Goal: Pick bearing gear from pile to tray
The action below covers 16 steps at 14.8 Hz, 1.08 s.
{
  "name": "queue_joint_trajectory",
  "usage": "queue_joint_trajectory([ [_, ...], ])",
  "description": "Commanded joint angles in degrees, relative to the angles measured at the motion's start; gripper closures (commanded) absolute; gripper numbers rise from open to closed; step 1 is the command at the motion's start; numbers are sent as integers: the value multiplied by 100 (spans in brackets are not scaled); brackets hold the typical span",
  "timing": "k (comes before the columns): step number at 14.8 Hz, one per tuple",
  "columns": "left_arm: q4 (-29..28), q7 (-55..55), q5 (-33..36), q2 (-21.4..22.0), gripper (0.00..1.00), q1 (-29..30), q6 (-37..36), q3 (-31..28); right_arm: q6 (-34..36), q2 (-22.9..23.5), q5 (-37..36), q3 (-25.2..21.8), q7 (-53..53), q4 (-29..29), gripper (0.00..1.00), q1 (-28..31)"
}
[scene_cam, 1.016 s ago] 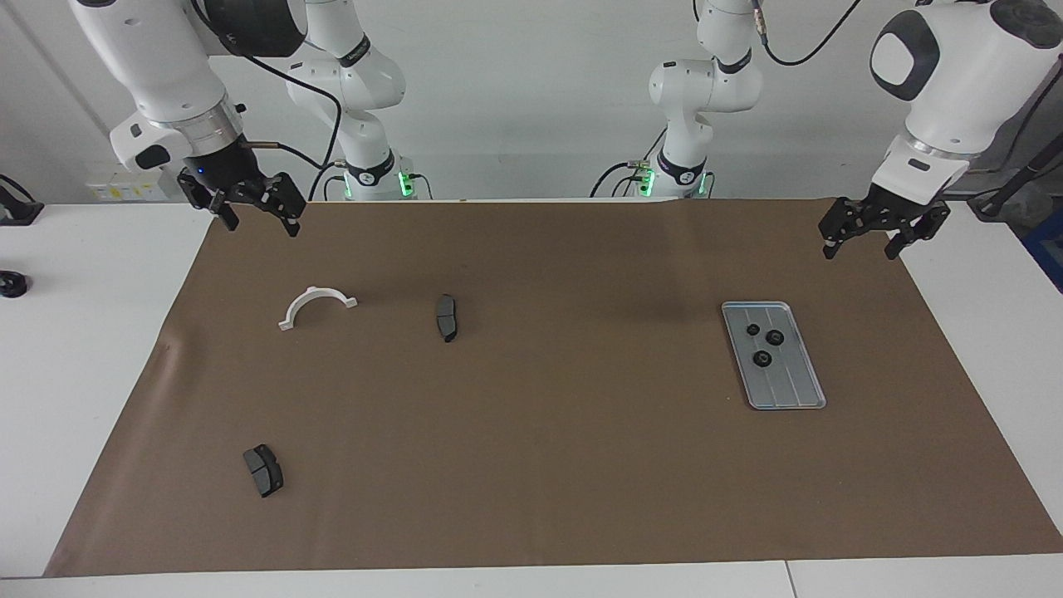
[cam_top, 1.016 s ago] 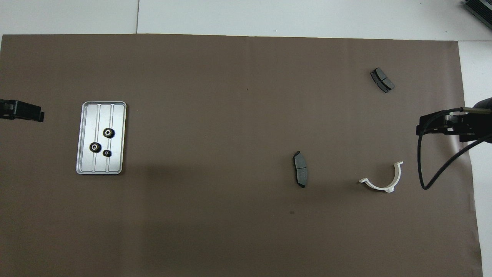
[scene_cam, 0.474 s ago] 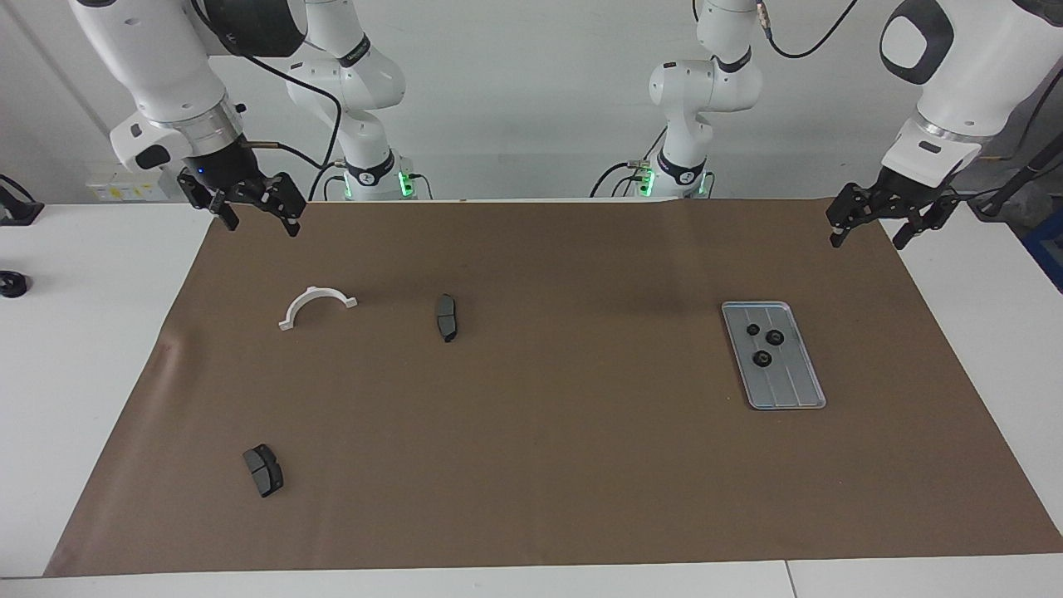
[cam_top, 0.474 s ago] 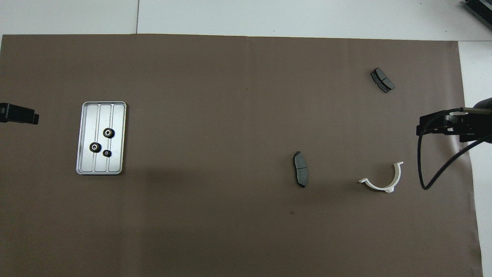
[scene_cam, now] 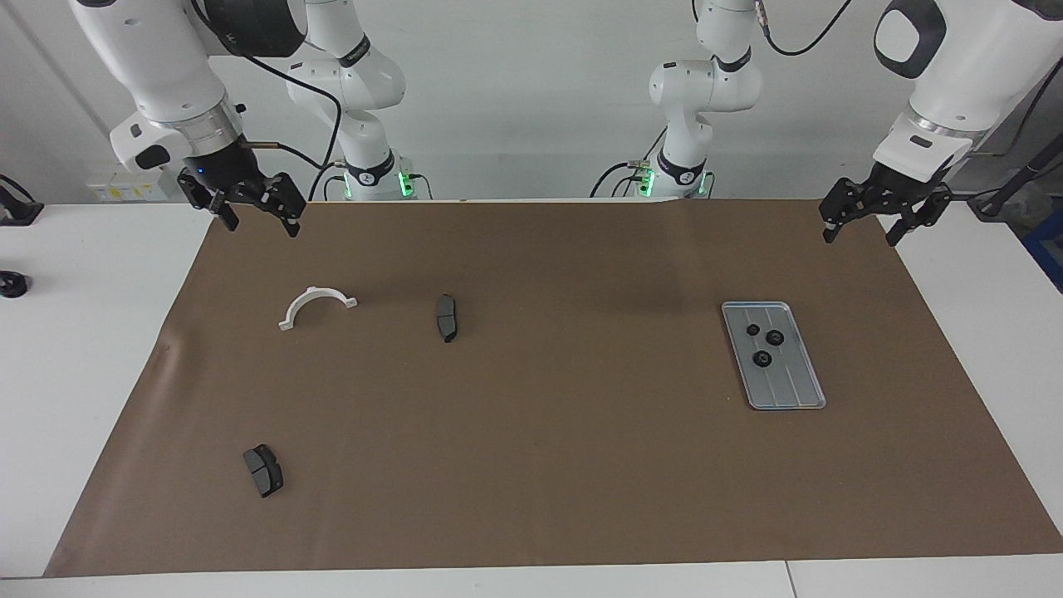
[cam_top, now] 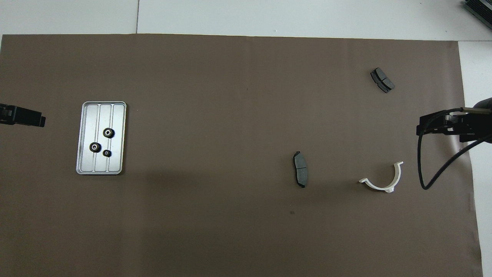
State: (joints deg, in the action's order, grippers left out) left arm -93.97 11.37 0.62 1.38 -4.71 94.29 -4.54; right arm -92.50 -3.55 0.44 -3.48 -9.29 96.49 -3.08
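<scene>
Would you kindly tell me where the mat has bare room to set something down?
The widest bare stretch lies between the tray and the brake pad beside the white bracket. The tray's half nearer the robots is crowded with three gears; its other half is bare.

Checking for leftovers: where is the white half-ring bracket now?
The white half-ring bracket lies on the brown mat toward the right arm's end, beside a brake pad.

Three small black gears (scene_cam: 765, 341) lie flat in the grooved silver tray (scene_cam: 793, 390); bracket and pads lie apart.
</scene>
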Motion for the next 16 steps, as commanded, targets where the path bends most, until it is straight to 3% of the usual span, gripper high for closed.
queue_joint_trajectory([
  [1, 247, -38, -132, 3, 0, 137, -402, 146, -5, -128, 79, 5, -20, 134, 0, 9],
  [3, 274, -362, -465, -50, 0, 154, -393, 137, -5, -128, 79, 5, -20, 134, 0, 9],
  [11, 301, -337, 51, -41, 0, 49, -367, 146, -5, -128, 79, 5, -20, 134, 0, 9],
  [16, 204, -364, 26, 3, 0, 93, -367, 146, -5, -128, 79, 5, -20, 134, 0, 9],
])
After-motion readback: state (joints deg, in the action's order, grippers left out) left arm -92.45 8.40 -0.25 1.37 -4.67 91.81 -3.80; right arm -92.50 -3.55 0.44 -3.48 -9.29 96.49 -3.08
